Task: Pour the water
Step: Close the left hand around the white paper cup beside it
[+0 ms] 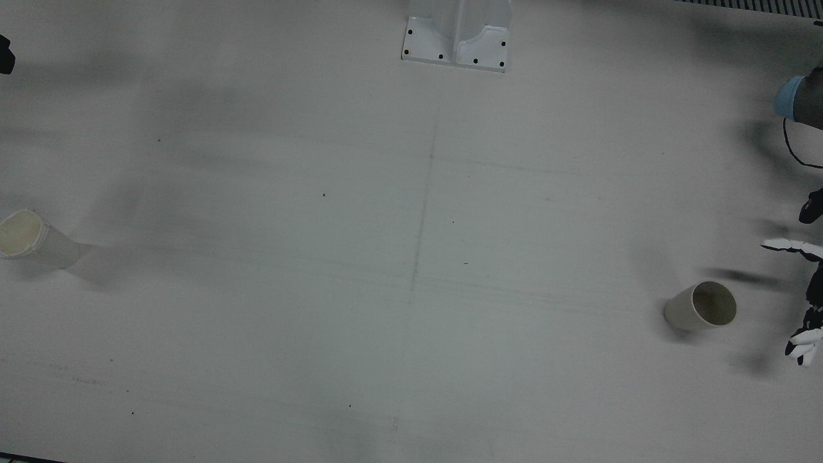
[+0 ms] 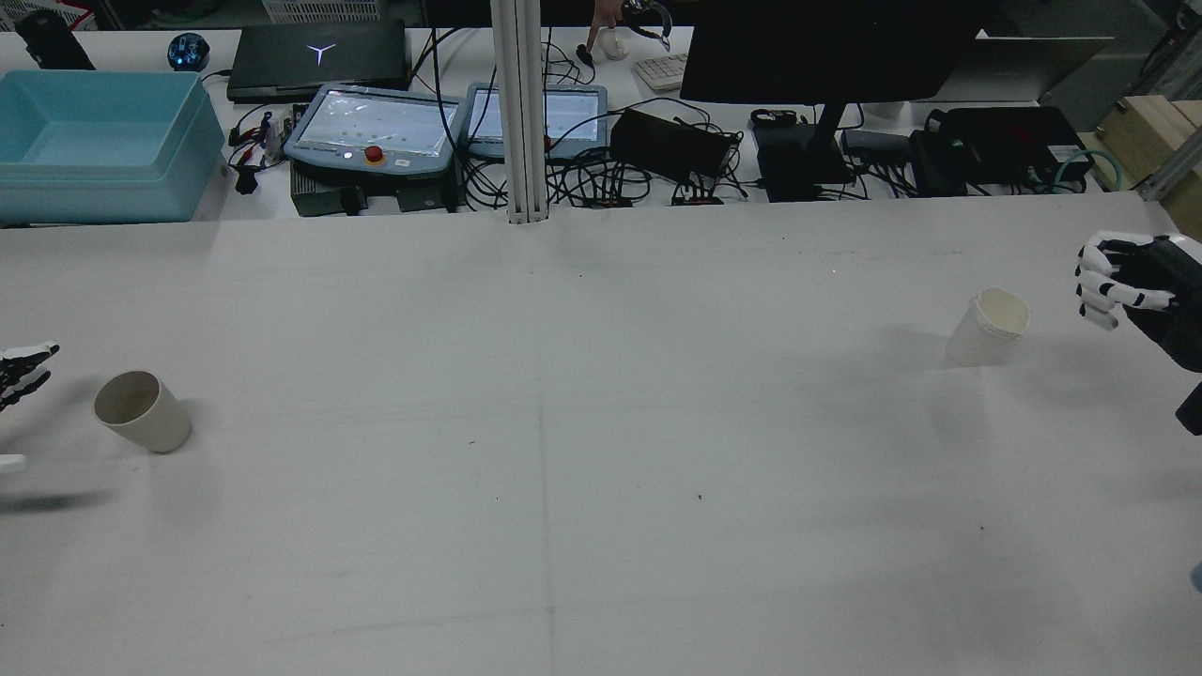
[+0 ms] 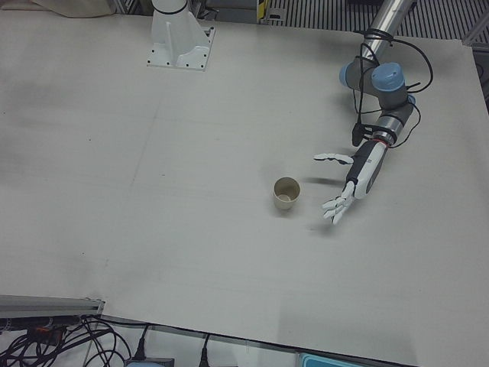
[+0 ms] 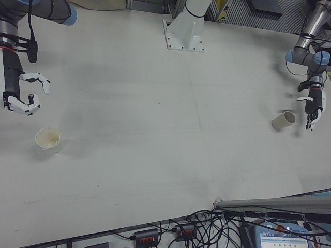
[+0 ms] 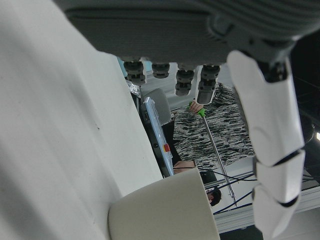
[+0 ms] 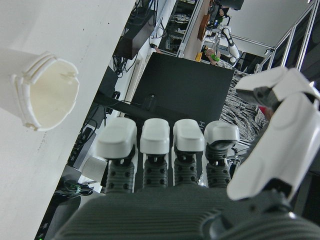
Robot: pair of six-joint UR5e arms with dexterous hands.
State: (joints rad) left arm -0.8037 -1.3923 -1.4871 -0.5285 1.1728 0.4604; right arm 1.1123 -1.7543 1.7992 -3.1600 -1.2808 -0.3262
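While both cups stand upright on the white desk (image 2: 601, 526), they sit well apart, one toward each end. A beige cup (image 2: 141, 411) stands on the robot's left side, its mouth showing no clear contents. Just beside it, apart from its wall, the left hand (image 3: 353, 183) hovers with fingers spread wide and holds nothing. At the other end stands a white ribbed cup (image 2: 988, 328) with a pale inside. Near it, not touching, the right hand (image 4: 19, 93) hangs with fingers curled loosely apart, also empty. Between the two cups the desk surface carries only faint scuffs and a seam line, and a white arm pedestal (image 1: 458, 35) is bolted at its edge. Beyond the far edge lie a blue bin (image 2: 99, 141), two teach pendants (image 2: 376, 127), a monitor (image 2: 826, 47) and tangled cables.
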